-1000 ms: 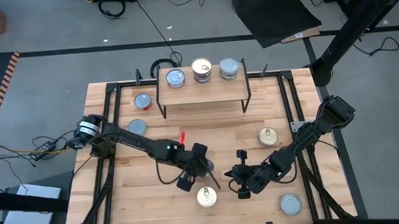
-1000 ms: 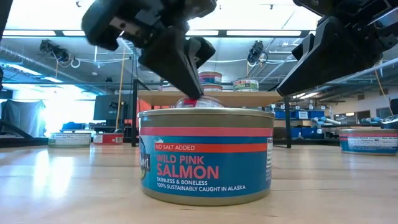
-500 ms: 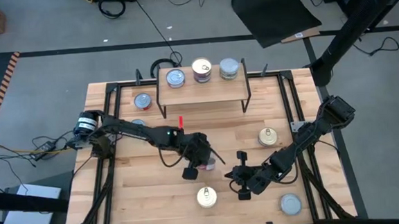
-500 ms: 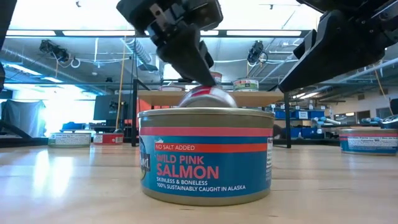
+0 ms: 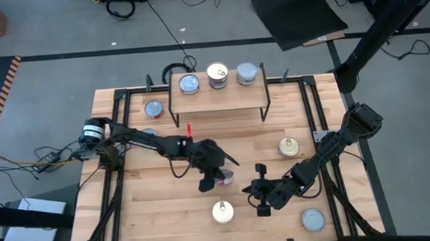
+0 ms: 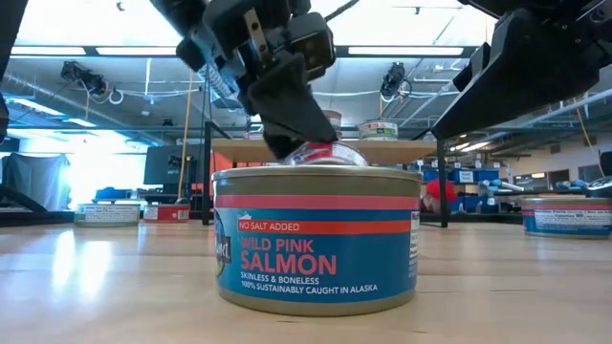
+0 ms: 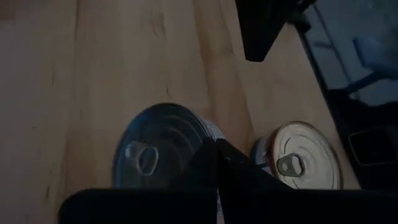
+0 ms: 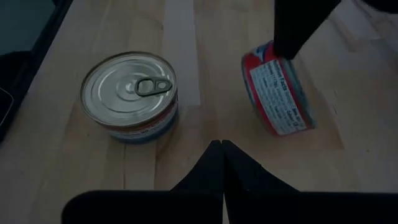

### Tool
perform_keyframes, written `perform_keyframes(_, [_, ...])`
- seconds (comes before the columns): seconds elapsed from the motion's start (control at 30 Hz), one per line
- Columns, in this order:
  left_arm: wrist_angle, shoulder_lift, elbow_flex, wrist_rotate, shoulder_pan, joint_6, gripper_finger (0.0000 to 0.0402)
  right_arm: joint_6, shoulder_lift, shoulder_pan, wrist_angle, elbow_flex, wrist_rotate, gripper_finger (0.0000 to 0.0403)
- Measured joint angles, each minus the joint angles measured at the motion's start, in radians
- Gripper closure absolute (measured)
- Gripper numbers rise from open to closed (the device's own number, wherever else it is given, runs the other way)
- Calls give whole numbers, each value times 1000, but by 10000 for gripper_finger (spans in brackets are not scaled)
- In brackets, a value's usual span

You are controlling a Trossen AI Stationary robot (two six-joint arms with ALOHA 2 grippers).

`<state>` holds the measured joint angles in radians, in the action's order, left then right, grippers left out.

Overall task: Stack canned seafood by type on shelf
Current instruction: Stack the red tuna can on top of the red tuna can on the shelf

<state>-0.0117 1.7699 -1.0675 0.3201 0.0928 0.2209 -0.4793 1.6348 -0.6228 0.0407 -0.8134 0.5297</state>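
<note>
A red-sided can with a bluish pull-tab top stands tilted near the table's middle. My left gripper, shut, meets its raised edge. My right gripper is shut too and hangs just right of that can with nothing in it. A blue salmon can sits upright near the front edge. The shelf stands at the far side with three cans on its board. My left gripper presses its shut fingertips against the red can's raised rim. It comes slanting down from the table's left. The can is tilted, with its label side showing and its lower edge on the wood.
A gold-topped can lies to the right. A silver-topped one sits at the front right corner. A red-sided can stands left of the shelf, and another can shows partly under my left arm. Black rails run along both table sides.
My left gripper has moved toward the table's right and far side, rolling its wrist while staying shut. The red can under it has tipped up from low on the table onto its edge, so its label side now shows.
</note>
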Motion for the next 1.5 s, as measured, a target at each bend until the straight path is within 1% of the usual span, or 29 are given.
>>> perform_keyframes(0.17, [76,0,59,16,-27,52,401,0,0,0,3,0,-2,399])
perform_keyframes(0.37, [96,-9,57,36,-49,76,401,0,0,0,18,0,-7,399])
perform_keyframes(0.5, [94,-56,50,39,-47,75,401,0,0,0,25,0,-15,399])
perform_keyframes(0.57, [78,-81,50,29,-47,72,401,4,0,0,30,0,-22,399])
perform_keyframes(0.73, [-11,-142,56,-69,-58,21,401,6,0,0,37,0,-27,399])
perform_keyframes(0.83, [-62,-141,60,-74,-65,-5,401,6,0,0,49,0,-30,398])
perform_keyframes(0.97, [-43,-152,60,-89,-43,-69,401,-15,0,7,83,0,-34,390])
perform_keyframes(1.0, [-25,-161,69,-103,-30,-88,401,-17,0,10,93,0,-36,386])
perform_keyframes(1.07, [89,-181,106,-128,-5,-110,401,-18,0,18,105,-1,-35,375])
perform_keyframes(1.1, [129,-199,140,-131,5,-111,401,-17,0,24,99,-5,-35,369])
perform_keyframes(1.2, [314,-242,252,-151,33,-108,401,-16,0,47,74,-32,-35,346])
perform_keyframes(1.33, [523,-310,417,-215,74,-94,401,-12,0,84,-23,-88,-33,307])
perform_keyframes(1.43, [645,-355,529,-263,111,-87,401,-10,0,109,-98,-132,-38,272])
perform_keyframes(1.5, [726,-369,594,-311,136,-88,401,5,0,126,-133,-161,-59,248])
